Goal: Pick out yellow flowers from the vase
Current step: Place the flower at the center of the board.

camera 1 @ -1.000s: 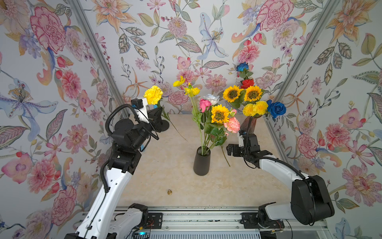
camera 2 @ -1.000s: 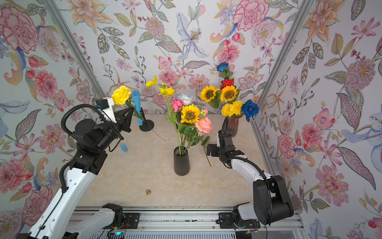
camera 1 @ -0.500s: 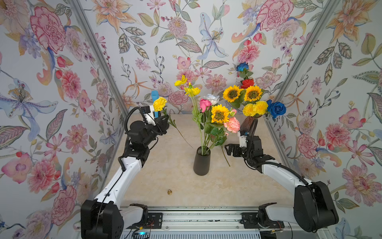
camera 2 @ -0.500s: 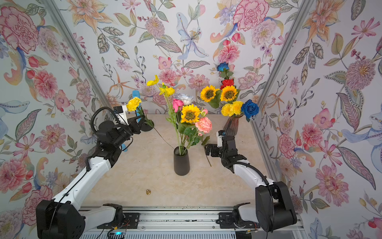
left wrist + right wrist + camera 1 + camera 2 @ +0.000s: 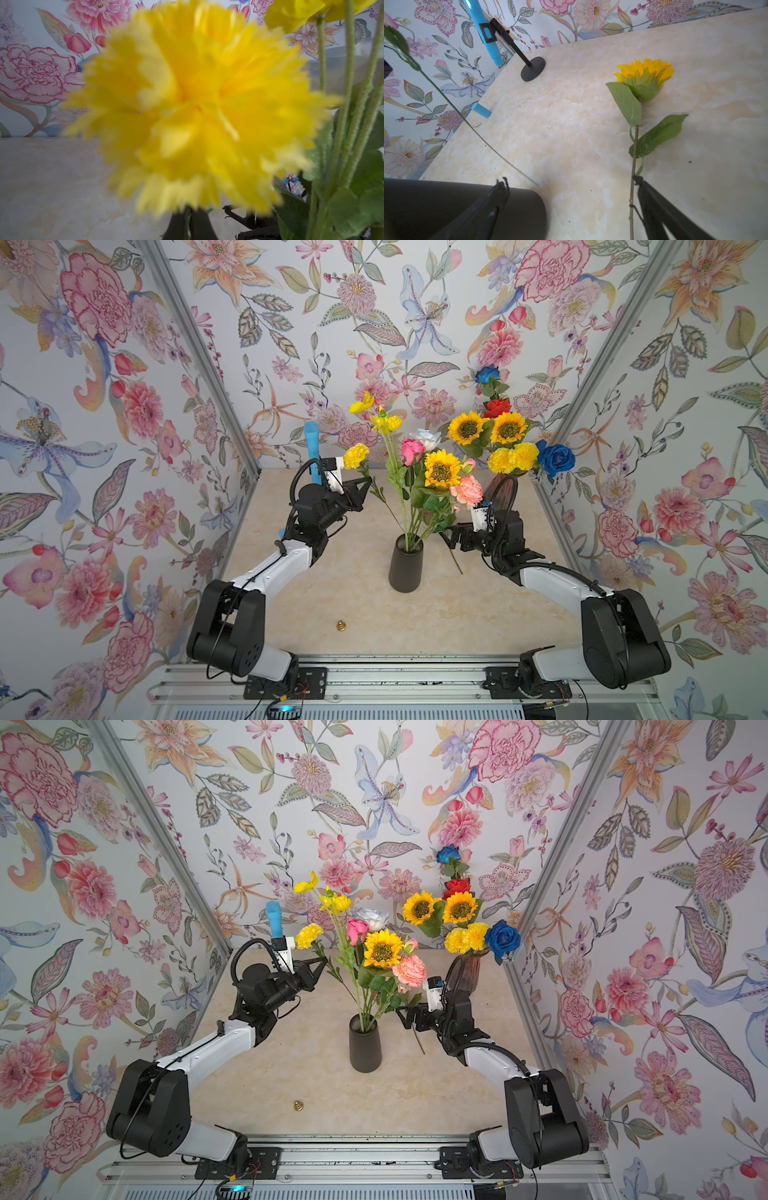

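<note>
Swung nearer the black vase (image 5: pixel 406 568), the left hand (image 5: pixel 365 486) pinches the yellow pompom flower (image 5: pixel 356 455) by its stem; right hand (image 5: pixel 452 536) spread well above a sunflower (image 5: pixel 440 469) on the table.

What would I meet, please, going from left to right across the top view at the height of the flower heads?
blue tube → yellow pompom flower → pink rose → front sunflower → peach rose → pair of yellow pompoms → large blue rose
</note>
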Controlling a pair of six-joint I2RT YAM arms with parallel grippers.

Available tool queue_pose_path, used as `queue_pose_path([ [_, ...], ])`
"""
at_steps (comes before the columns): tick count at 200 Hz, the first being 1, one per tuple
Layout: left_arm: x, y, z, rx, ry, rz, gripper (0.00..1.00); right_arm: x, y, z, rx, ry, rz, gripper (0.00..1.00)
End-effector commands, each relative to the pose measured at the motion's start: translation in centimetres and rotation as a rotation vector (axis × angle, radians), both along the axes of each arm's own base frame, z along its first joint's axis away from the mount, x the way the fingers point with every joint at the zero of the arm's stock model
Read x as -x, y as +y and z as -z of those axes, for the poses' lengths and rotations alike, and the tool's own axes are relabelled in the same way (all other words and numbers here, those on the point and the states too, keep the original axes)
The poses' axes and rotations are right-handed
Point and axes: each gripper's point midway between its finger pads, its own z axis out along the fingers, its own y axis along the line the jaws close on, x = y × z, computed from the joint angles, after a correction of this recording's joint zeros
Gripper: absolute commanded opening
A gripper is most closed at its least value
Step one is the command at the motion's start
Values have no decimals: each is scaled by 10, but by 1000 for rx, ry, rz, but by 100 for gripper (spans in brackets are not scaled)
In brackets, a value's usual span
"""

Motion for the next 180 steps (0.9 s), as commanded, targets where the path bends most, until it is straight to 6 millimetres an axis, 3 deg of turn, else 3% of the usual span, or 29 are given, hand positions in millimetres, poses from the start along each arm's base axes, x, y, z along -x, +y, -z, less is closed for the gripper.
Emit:
queue_pose_path([
  [1,1,-18,-36,79,-93,62,0,3,14,-10,-57,-44,-66,97],
  [3,1,-19,-38,81,-99,66,0,3,14,-11,-59,-46,-67,97],
  [8,-7,-24,-22,77,-66,72,0,3,16,-12,-64,-47,-74,96],
  [61,-14,-49,-21,128,-69,138,0,-3,33,-12,-64,-50,-125,84],
  [128,-13,-73,-13,176,-41,214,0,-11,47,2,-28,-47,-136,74],
  [146,-12,-76,-10,177,-36,222,0,-11,53,2,-20,-54,-144,68],
  [180,-11,-79,-4,184,-20,236,0,-14,60,6,-10,-47,-155,48],
])
